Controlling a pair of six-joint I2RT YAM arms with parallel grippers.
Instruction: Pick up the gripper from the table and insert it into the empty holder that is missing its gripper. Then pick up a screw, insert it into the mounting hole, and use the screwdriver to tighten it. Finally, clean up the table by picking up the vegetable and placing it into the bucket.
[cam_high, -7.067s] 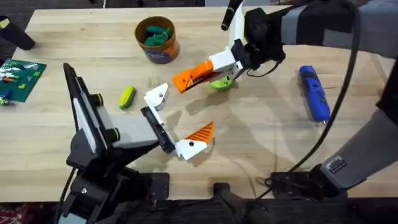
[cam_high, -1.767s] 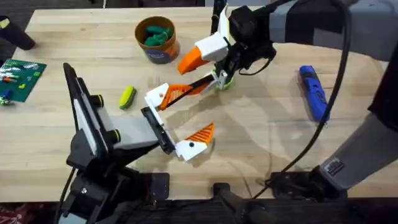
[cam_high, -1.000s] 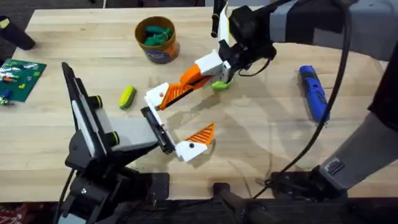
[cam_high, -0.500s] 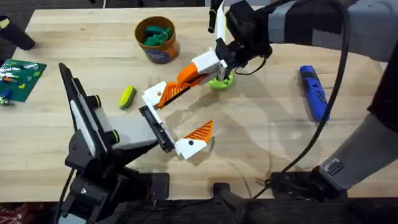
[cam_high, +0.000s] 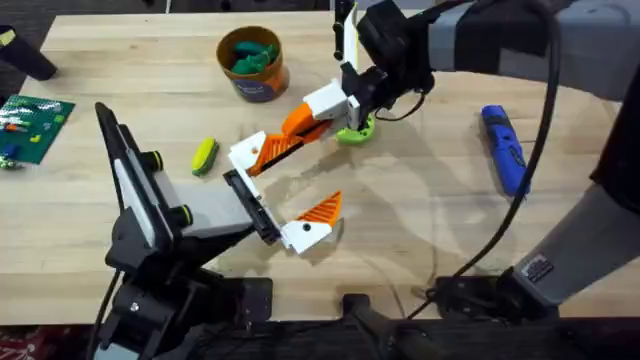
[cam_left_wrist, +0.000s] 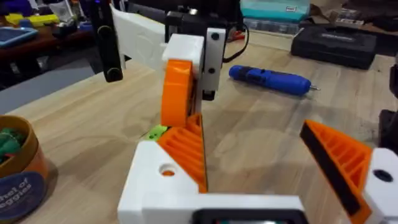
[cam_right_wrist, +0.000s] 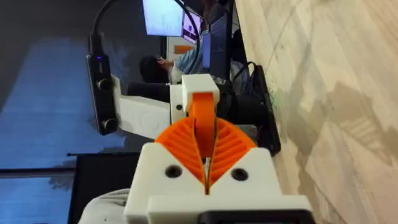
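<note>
Nearest us, the left hand (cam_high: 287, 180) stands wide: one side carries its orange pad, the other is the bare white holder (cam_high: 247, 155). And here's the action. The gripper (cam_high: 278, 145) is right up against that holder, ribbed face turned inward in the left wrist view (cam_left_wrist: 186, 146), and pinched firmly in the right hand (cam_high: 312, 112). The right wrist view shows the pads closed on it dead centre.

It looks partly seated and a touch tilted to me. So the play is to line the wedge up flush with the holder's face and push straight along the slot. Hold the grip until it bottoms out, and don't let the dark mounting hole (cam_left_wrist: 166, 170) get covered crooked. Easy on the force, because the left arm could shift.

Farther out, the vegetable (cam_high: 204, 155) and screwdriver (cam_high: 505, 150) lie on the counter (cam_high: 420, 230). The bucket (cam_high: 258, 88) stands at the back.
</note>
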